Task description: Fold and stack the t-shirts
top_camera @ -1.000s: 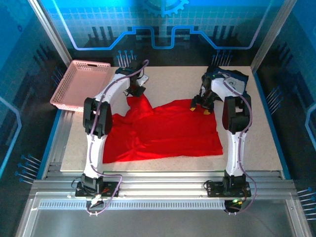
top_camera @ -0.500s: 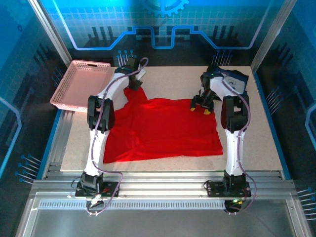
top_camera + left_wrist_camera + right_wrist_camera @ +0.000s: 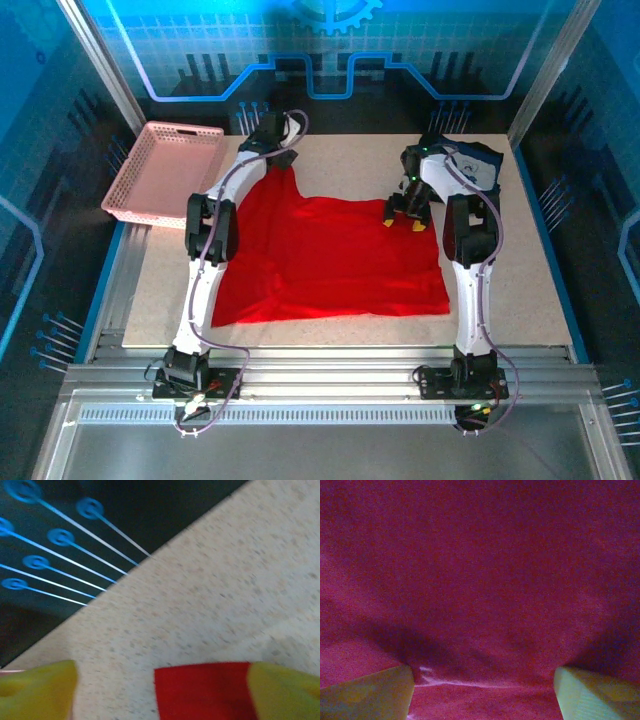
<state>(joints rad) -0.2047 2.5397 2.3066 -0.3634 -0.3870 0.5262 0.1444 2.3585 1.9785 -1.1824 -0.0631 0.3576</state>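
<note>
The red t-shirt (image 3: 335,255) lies spread almost flat across the middle of the table, with no print showing. My left gripper (image 3: 279,160) is at the shirt's far left corner, low over the table. In the left wrist view its yellow fingers (image 3: 37,690) stand wide apart, open, and the red corner (image 3: 200,690) lies between them against the right finger. My right gripper (image 3: 404,218) hovers over the shirt's far right edge, open, with red cloth (image 3: 480,580) and a small crease under its spread fingers (image 3: 597,695). The navy t-shirt (image 3: 480,163) sits bunched at the back right, behind the right arm.
A pink lattice basket (image 3: 160,172) stands on the table's back left corner. Bare table (image 3: 510,270) runs right of the red shirt and along its front. The table's back edge and a dark wall lie just beyond the left gripper.
The left gripper moved back with the shirt's far left corner, drawing the bunched left side out flat. The right gripper has hardly moved.
</note>
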